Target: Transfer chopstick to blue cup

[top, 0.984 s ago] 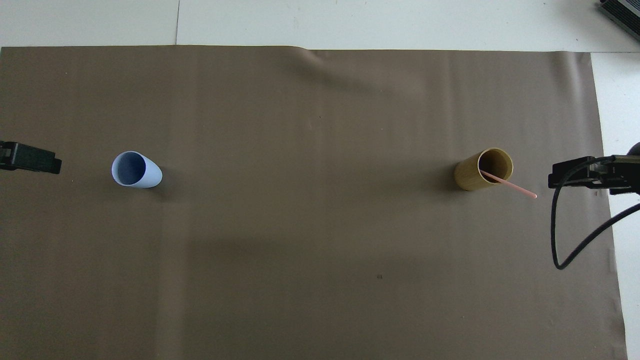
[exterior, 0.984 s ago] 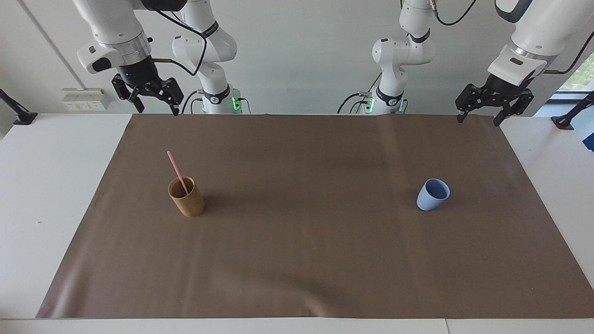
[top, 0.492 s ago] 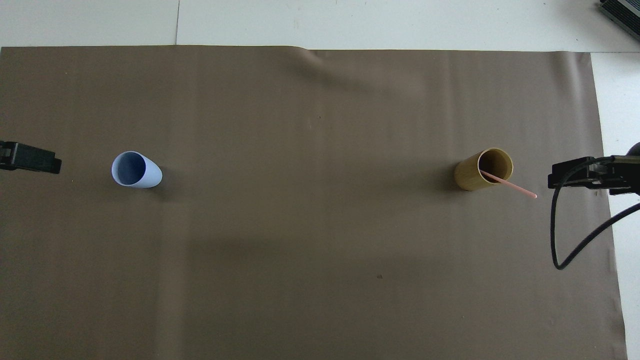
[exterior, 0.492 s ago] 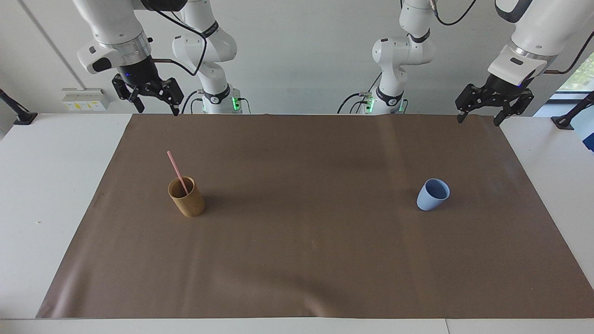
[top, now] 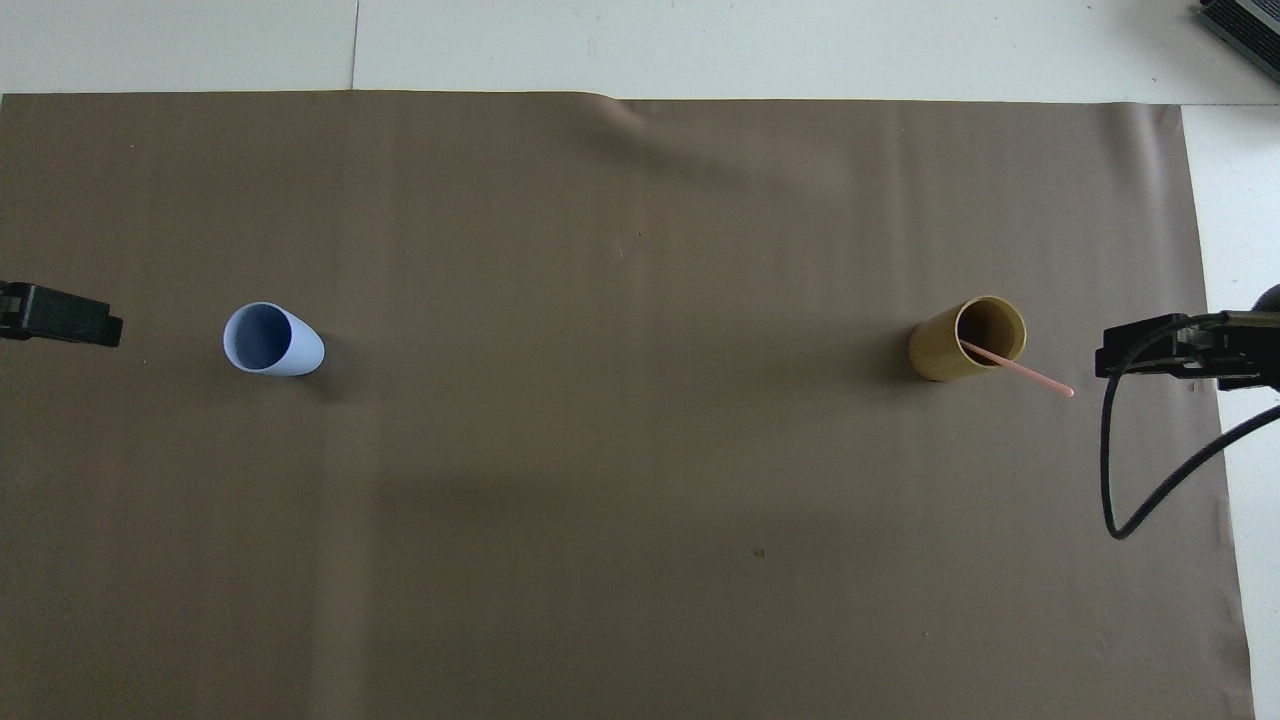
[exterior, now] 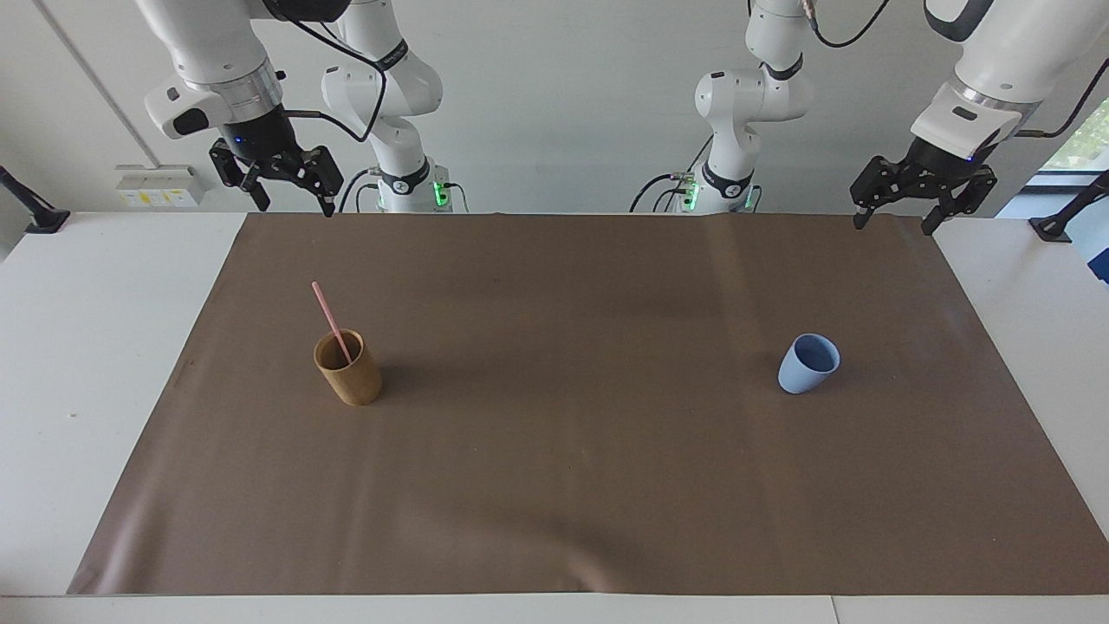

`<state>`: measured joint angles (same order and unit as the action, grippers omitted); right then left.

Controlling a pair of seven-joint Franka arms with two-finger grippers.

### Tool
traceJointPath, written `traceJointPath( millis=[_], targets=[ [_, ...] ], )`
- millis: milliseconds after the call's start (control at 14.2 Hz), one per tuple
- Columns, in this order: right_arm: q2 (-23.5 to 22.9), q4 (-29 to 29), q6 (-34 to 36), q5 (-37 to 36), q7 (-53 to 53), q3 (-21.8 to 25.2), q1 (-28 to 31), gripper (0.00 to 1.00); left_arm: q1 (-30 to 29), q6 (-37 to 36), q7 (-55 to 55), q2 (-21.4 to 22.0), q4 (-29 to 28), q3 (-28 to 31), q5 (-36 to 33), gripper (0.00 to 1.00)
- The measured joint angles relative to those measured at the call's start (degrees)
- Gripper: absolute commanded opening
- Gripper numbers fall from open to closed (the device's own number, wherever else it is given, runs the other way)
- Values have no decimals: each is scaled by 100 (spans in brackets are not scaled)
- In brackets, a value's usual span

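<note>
The chopstick (exterior: pixel 330 321) stands slanted in the tan wooden cup (exterior: pixel 348 367), its lower end inside and its pink upper end leaning out over the rim toward my right arm's end of the table. That cup sits upright on the brown mat (exterior: pixel 572 485), toward my right arm's side. My right gripper (exterior: pixel 288 204) hangs in the air over the mat's edge at my right arm's end, well apart from the chopstick and touching nothing; its fingers are spread and it carries nothing. In the overhead view the same gripper (top: pixel 1150 352) shows just off the chopstick's raised tip (top: pixel 1068 392), but the facing view shows it high above and clear of it. The blue cup (exterior: pixel 808 363) stands upright on the mat toward my left arm's end, well apart from the tan cup and about as far out from me, with nothing showing in its mouth. My left gripper (exterior: pixel 892 222) waits in the air over the middle of the mat's edge at that end, fingers spread, with nothing between them. The white table (exterior: pixel 78 364) shows around the mat.
</note>
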<state>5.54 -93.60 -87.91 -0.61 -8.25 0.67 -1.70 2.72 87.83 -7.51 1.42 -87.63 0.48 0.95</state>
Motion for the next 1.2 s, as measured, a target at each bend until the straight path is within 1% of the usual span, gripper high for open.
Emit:
traceJointPath(
  millis=[562, 773, 1055, 1195],
  targets=[
    [0, -3, 0, 0, 0, 0, 0, 100, 0, 0, 0, 30, -1, -8, 0, 100],
    [0, -3, 0, 0, 0, 0, 0, 100, 0, 75, 0, -9, -108, -4, 0, 100],
    [0, -3, 0, 0, 0, 0, 0, 100, -155, 797, 11, -190, -614, 16, 0, 100],
    [0, -4, 0, 0, 0, 3, 2, 100, -229, 1287, 10, -269, -941, 17, 0, 100]
  ],
)
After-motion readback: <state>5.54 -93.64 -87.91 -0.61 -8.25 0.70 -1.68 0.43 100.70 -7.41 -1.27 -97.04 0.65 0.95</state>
